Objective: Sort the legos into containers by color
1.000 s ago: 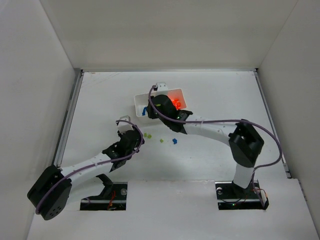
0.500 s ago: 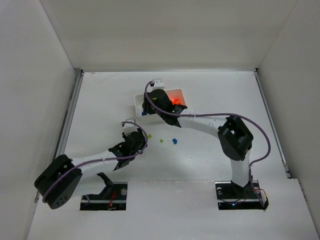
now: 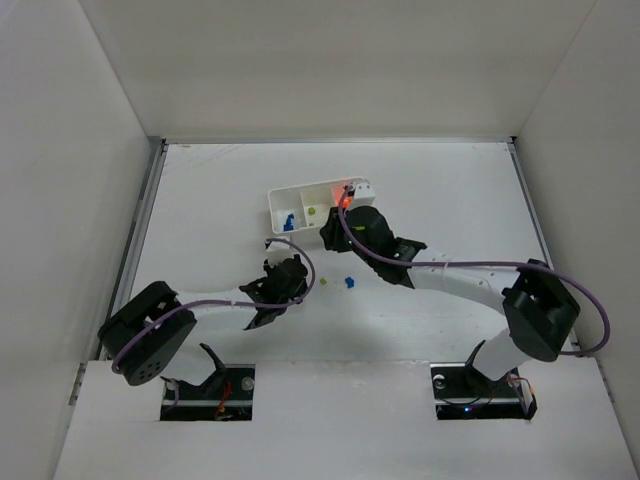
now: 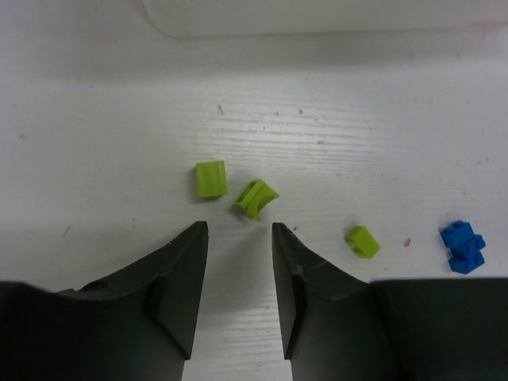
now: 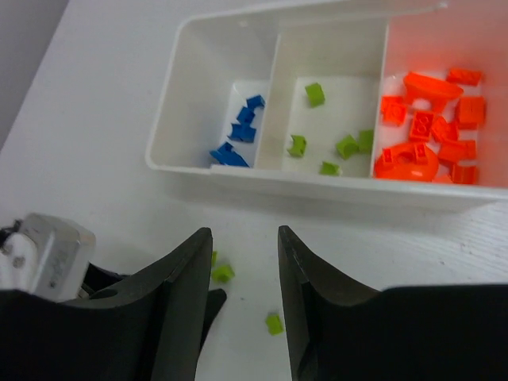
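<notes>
**Item 1, left jaws.** Standing spread at the bottom centre of the left wrist view, with nothing lying between them.
- A tilted yellow-green brick (image 4: 255, 198) is lying just beyond the tips.
- A flat yellow-green brick (image 4: 211, 178) is sitting just to its left, apart from it.
- A third yellow-green brick (image 4: 362, 241) is resting to the right, beside the right-hand finger.
- A blue brick (image 4: 463, 247) is lying near the right edge.
- All four are sitting on the tabletop (image 4: 381, 119).

**Item 2, right jaws.** Standing spread at the bottom centre of the right wrist view, gripping nothing.
- Three loose green pieces (image 5: 274, 323) are lying on the tabletop around the tips.

**Item 3, white tray (image 5: 317, 181).** Filling the upper half of the right wrist view and showing its three compartments.
- Left compartment: holding the blue legos (image 5: 238, 133).
- Middle compartment: holding the yellow-green legos (image 5: 346, 146).
- Right compartment: holding the orange legos (image 5: 429, 119), including larger rounded pieces.

**Item 4, overhead view.**
- The left arm (image 3: 215, 306) is reaching toward the centre of the frame.
- The right arm (image 3: 450, 276) is reaching toward the tray's right end.
</notes>
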`<state>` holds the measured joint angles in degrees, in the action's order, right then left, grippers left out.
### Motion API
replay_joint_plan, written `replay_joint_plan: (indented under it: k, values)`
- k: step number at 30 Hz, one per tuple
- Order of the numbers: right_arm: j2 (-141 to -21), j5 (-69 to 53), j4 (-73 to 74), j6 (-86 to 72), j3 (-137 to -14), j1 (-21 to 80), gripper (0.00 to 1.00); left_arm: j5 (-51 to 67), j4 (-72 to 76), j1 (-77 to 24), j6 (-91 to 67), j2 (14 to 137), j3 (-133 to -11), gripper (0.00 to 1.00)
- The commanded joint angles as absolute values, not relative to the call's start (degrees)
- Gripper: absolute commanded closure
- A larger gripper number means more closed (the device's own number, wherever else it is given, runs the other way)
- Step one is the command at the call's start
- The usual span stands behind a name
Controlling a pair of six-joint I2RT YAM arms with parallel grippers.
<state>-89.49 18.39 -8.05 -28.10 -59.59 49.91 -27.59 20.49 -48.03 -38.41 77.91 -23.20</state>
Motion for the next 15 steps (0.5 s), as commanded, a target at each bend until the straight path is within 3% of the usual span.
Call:
replay_joint_plan:
  k: [1,6,11,15]
  values:
    - [-85.7,19.8,-11.2,-30.0,-55.1,49.7,0.55,-28.5,22.2,-47.7,-37.6,80.4,-26.5,0.65]
    - [-80.7,20.8,-11.9,-30.5,-47.9,49.6,0.55,-29.3,22.9,-47.7,-36.7,84.2,-28.5,0.70]
    - [-75.5,21.4,-12.2,-31.7,-40.5,47.9,0.55,-29.2,21.3,-48.9,-36.8,83.0,-29.1,0.87]
    - [-72.3,21.2,-13.2,-33.7,-34.4,46.9,0.55,-29.5,16.8,-50.0,-36.8,77.0,-30.8,0.89]
